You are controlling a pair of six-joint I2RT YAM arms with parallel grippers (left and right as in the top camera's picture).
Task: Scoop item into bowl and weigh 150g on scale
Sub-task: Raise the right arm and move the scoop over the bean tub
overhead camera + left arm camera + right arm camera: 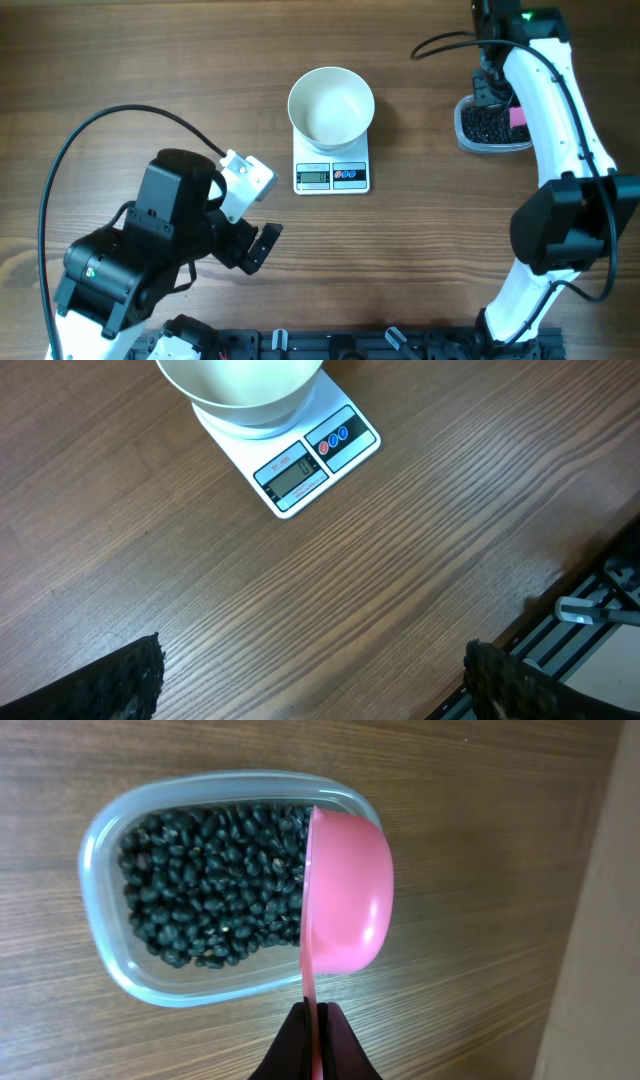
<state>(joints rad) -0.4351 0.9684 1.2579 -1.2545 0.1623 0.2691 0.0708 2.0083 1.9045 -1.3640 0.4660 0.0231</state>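
The black beans [205,885] lie in a clear tub [100,930] at the far right of the counter [150,60]. The right hand [316,1020] is right above that tub. It is closed tight on the thin handle of a pink scoop [350,895]. The scoop is turned on its side. Its open mouth faces the beans and its round back faces away. It hangs over the right end of the tub. I cannot tell if its rim touches the beans.

The white bowl [331,103] sits on the far part of the white scale [332,172], in the middle of the counter. The bowl looks empty. The little screen and three round buttons on the scale face the near side. The bowl and the tub are well apart, with bare wood between them.

The left hand [312,660] is wide open and holds nothing. It hangs over bare wood, near and to the left of the scale. Its two dark fingers [125,680] show at the bottom corners of its own camera view. There is open wood between this hand and the scale.

The right arm [560,110] is white and reaches from the near right side to the far right. The left arm [140,250] is bent low at the near left. A black rail [330,345] runs along the near edge of the counter.
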